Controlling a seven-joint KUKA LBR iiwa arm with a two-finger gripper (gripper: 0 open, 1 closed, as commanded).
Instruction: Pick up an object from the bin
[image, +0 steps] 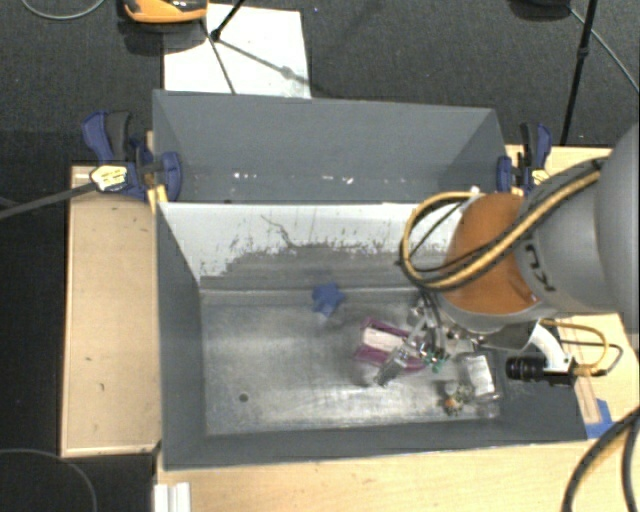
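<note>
Currently gripper (422, 345) sits low at 3 o'clock of bin (260, 385) floor. Purple-and-white packet (378, 342) lies just beside it at 9 o'clock. Grip state: cannot tell. Blue scrap (326, 298) lies apart at 10 o'clock.

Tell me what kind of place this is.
Probably a robotics lab test cell: a robot arm reaches into a grey metal bin holding a few loose things, such as a small blue piece.
</note>
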